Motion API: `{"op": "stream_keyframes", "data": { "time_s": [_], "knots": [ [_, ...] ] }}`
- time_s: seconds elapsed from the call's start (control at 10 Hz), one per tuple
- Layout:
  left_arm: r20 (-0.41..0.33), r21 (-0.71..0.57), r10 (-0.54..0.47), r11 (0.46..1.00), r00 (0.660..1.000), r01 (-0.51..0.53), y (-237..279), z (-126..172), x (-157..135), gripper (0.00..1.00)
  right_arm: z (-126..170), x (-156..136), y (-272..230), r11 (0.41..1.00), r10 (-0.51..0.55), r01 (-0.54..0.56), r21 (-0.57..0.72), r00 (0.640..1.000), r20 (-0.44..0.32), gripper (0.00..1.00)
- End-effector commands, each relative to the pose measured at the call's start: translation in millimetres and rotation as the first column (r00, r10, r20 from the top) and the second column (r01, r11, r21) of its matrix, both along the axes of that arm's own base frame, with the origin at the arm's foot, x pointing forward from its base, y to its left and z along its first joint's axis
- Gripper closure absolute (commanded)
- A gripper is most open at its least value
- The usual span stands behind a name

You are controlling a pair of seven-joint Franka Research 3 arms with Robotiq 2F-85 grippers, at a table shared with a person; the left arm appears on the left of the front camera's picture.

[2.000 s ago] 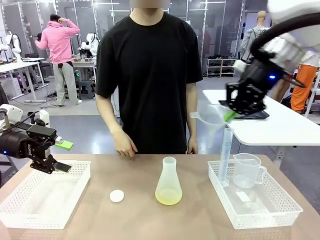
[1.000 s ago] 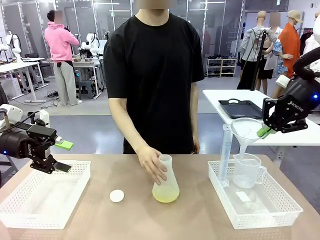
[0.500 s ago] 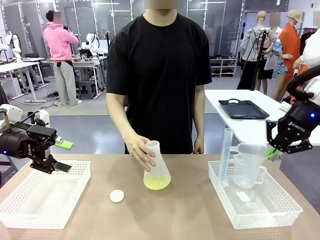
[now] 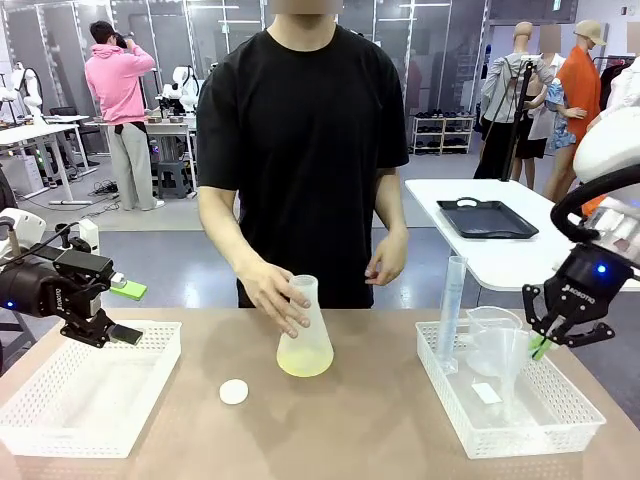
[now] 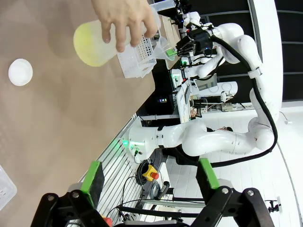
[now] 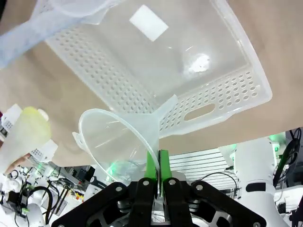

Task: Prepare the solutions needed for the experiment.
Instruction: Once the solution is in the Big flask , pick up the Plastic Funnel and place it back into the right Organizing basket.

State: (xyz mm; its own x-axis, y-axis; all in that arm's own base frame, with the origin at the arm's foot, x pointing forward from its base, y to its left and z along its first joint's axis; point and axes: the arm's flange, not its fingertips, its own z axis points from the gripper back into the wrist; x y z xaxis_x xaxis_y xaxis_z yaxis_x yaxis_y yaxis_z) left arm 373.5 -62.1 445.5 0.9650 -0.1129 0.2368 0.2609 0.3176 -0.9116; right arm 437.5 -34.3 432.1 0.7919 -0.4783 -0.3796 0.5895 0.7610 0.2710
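At table centre, the flask (image 4: 304, 340) of yellow liquid (image 4: 303, 366) is held at the neck by a person's hand (image 4: 274, 294). It is judged light and slippery; a hold at the neck is advised. At 3 o'clock a funnel (image 4: 497, 350) is clamped by the right gripper (image 4: 541, 346); at 9 o'clock the left gripper (image 5: 149, 165) is spread.

Ahead of left gripper (image 5: 149, 163): person's hand (image 5: 125, 19) covers flask (image 5: 94, 45) neck, wrist cut by top edge. Between right gripper (image 6: 156, 158) pads (image 6: 150, 165), funnel (image 6: 116, 144) rim buried; beyond it, blurred clear vessel (image 6: 28, 35), unidentifiable.
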Motion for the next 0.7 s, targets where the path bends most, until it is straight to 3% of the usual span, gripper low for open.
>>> {"op": "stream_keyframes", "data": {
  "time_s": [0.0, 0.1, 0.4, 0.6],
  "knots": [
    [0.005, -0.022, -0.001, 1.0, 1.0, 0.002, -1.6, 2.0, 0.1, 0.0, -9.0, 10.7, 2.1, 0.997, -0.041, 0.041, -0.063, 0.999, 0.001, 0.96],
    [0.005, -0.022, -0.001, 1.0, 1.0, 0.002, -1.6, 2.0, 0.1, 0.0, -14.0, 12.6, 1.1, 0.995, -0.052, 0.051, -0.083, 0.999, -0.004, 0.96],
    [0.005, -0.022, -0.001, 1.0, 1.0, 0.002, -1.6, 2.0, 0.1, 0.0, -16.7, 18.3, -1.6, 0.992, -0.087, 0.091, -0.09, 0.995, 0.055, 0.67],
    [0.005, -0.022, -0.001, 1.0, 1.0, 0.002, -1.6, 2.0, 0.1, 0.0, -17.5, 13.8, -6.0, 0.998, -0.043, 0.044, -0.046, 0.999, 0.015, 0.67]
  ]
}}
